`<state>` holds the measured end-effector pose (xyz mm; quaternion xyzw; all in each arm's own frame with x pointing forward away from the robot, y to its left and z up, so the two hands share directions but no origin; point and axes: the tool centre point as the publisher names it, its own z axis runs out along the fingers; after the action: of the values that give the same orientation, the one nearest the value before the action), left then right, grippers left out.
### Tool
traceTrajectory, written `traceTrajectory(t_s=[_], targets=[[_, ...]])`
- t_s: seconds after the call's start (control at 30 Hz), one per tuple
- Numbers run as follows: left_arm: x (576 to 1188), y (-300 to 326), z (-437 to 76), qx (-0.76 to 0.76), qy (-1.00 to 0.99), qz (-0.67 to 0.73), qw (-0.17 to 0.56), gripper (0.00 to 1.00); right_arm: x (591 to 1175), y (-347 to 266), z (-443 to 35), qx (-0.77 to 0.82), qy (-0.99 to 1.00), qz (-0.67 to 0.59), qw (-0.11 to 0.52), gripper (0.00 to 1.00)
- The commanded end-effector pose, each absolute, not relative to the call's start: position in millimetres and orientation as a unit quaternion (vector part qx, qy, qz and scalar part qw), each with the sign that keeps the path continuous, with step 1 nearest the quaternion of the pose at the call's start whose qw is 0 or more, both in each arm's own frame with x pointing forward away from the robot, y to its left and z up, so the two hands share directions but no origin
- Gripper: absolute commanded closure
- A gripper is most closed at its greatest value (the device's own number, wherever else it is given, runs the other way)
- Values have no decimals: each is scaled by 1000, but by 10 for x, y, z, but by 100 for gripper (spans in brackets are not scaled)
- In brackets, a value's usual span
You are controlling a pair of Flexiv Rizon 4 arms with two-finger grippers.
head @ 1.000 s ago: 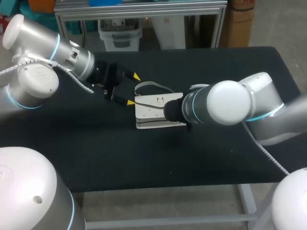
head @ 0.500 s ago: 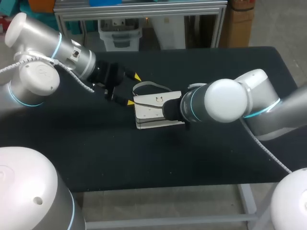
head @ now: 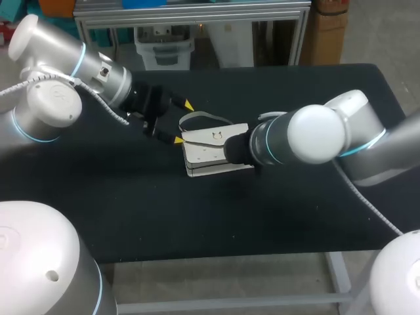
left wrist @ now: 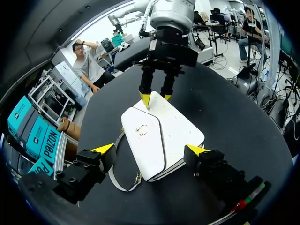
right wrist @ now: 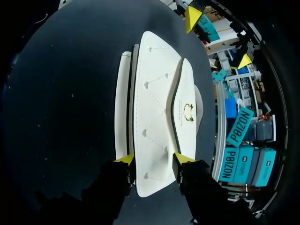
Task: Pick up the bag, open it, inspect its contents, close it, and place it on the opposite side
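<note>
Left wrist view: bag (left wrist: pixel 161 136) flat on desk (left wrist: pixel 234 108), mid-surface. Left pincer (left wrist: pixel 150 150) spread wide astride the end bearing the strap (left wrist: pixel 114 177), clear of it, seemingly poised to steady or lift. Right pincer (left wrist: pixel 156 97) at opposite corner; grip state cannot be told.

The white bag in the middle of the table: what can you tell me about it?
The bag is a white handbag, leather-like, with a flap bearing a gold clasp and a grey strap looped beside it. It lies flat and closed on the black table. The left gripper flanks one end with open fingers; the right gripper has its tips at the opposite end, contact unclear.
</note>
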<state>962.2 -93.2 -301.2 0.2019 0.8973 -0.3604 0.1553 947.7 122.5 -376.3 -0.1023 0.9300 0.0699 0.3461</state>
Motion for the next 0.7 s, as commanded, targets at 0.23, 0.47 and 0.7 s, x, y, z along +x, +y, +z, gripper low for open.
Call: traceTrajectory(t_s=[0.23,0.47,0.7], targets=[[9648,-957,-3035,206,897,-361,151,0,9472,1168,-3765,-108,928,79,348,50],[9654,-970,-3043,208,897,-362,148,0,9494,1146,-3752,-110,927,75,350,50],[9654,-979,-3042,208,894,-366,152,0,9543,1127,-3802,-107,930,75,345,100]])
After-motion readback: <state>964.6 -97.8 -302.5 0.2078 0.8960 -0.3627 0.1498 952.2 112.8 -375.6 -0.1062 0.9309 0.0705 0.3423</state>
